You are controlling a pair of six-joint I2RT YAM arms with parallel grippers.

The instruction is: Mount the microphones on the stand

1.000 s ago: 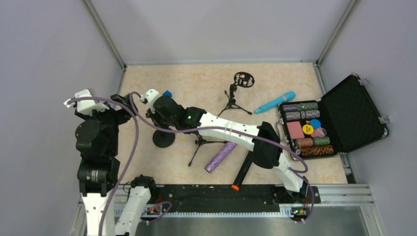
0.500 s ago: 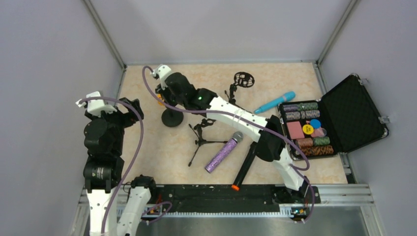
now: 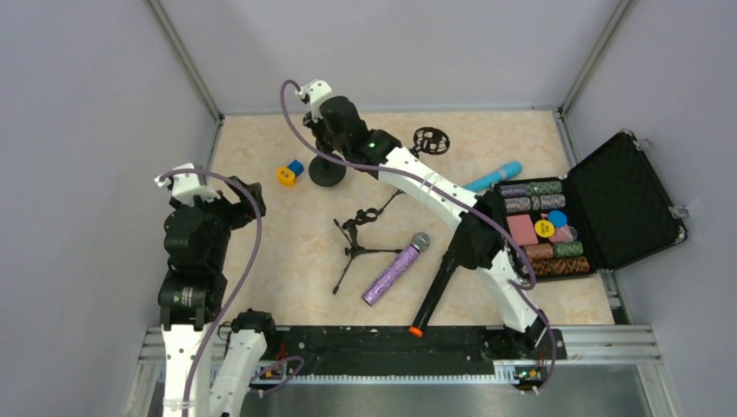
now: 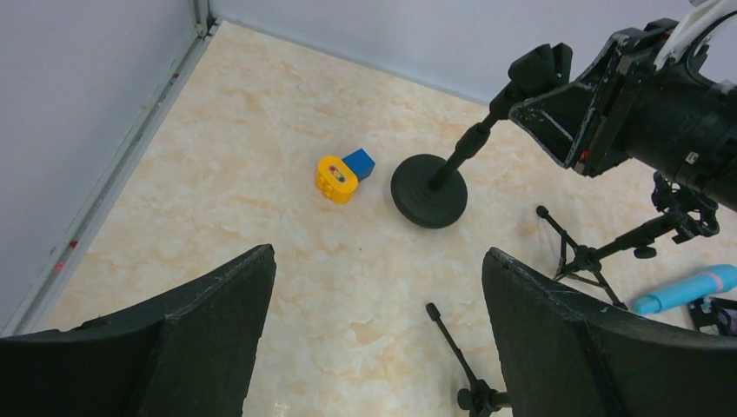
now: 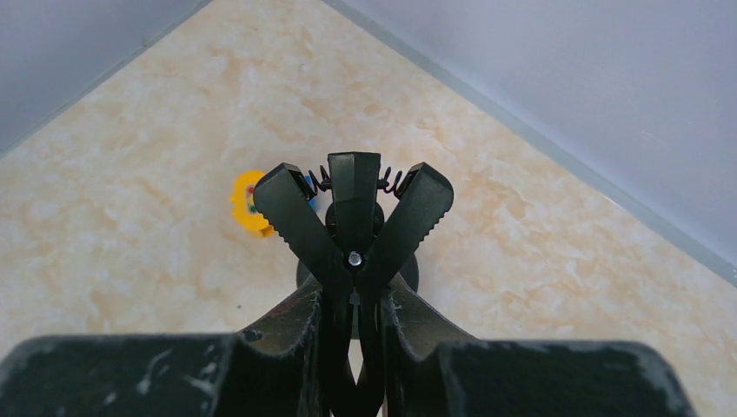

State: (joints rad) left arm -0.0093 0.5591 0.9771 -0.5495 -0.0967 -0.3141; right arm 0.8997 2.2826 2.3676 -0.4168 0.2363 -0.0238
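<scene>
A black stand with a round base (image 3: 327,171) is at the back left of the table, its pole tilted. My right gripper (image 3: 335,130) is shut on the handles of the stand's spring clip (image 5: 354,204), whose toothed jaws are spread in a V. In the right wrist view the base shows behind the clip. The glittery purple microphone (image 3: 395,269) and the black one with an orange end (image 3: 432,291) lie near the front. The light blue one (image 3: 494,176) lies partly behind my right arm. My left gripper (image 3: 246,198) is open and empty at the left (image 4: 378,330).
A small tripod stand (image 3: 361,243) is upright mid-table. Another tripod with a round mesh ring (image 3: 426,143) stands at the back. A yellow and blue block (image 3: 288,172) sits left of the round base. An open black case of chips (image 3: 608,204) is on the right.
My right gripper has carried the round-base stand from the left middle toward the back and rightward, uncovering the yellow block. My left arm has lowered a little.
</scene>
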